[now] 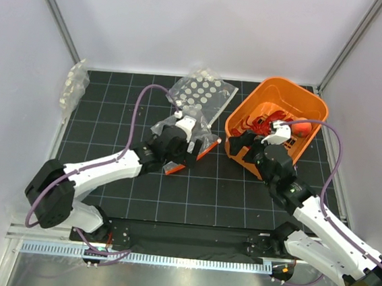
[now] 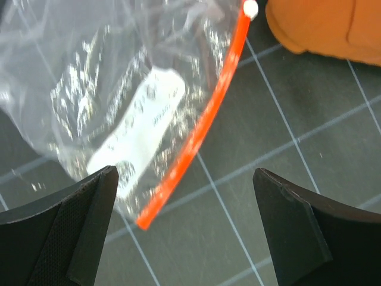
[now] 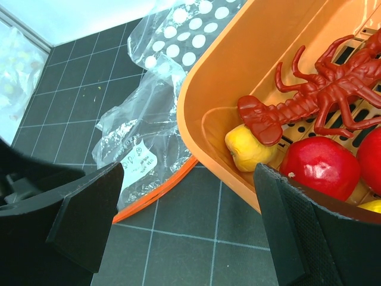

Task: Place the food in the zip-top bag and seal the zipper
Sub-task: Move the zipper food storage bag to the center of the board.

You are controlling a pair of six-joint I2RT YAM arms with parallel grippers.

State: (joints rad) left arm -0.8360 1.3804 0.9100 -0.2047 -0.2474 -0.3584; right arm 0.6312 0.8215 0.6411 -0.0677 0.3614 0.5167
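Zip-top bag [image 3: 143, 131]: lies crumpled near the middle of the black mat [image 1: 113, 108], under the left wrist. I see no food in it.
Zipper [image 2: 199, 128]: the orange-red strip along the bag's 3 o'clock edge, with a white slider [image 2: 250, 9] at its far end. I cannot tell whether the mouth is open.
Food: all sits in the orange basket [image 3: 250, 53] at the bag's 3 o'clock. The red toy creature [image 3: 333, 89] sprawls on the slotted floor, a red ball [image 3: 321, 170] lies beside it, and a yellow fruit [image 3: 249, 149] rests against the wall.
Left gripper [image 2: 184, 179]: jaws wide apart and empty, straddling the near end of the zipper.
Right gripper [image 3: 189, 173]: jaws apart and empty, over the basket's 7 o'clock corner.
Other bags: a dotted bag [image 1: 202, 97] lies at the zip-top bag's 12 o'clock, and a clear bag [image 1: 74, 88] with pale dots at the mat's 10 o'clock edge.
Risk at the bag: a pinch across the strip could catch both layers and keep the mouth shut. The slick film may also skate over the mat.
Risk at the basket: the creature's thin legs could snag in the slots or on the bag's mouth. The ball could roll free, and a low approach might knock the rim and shove the basket.
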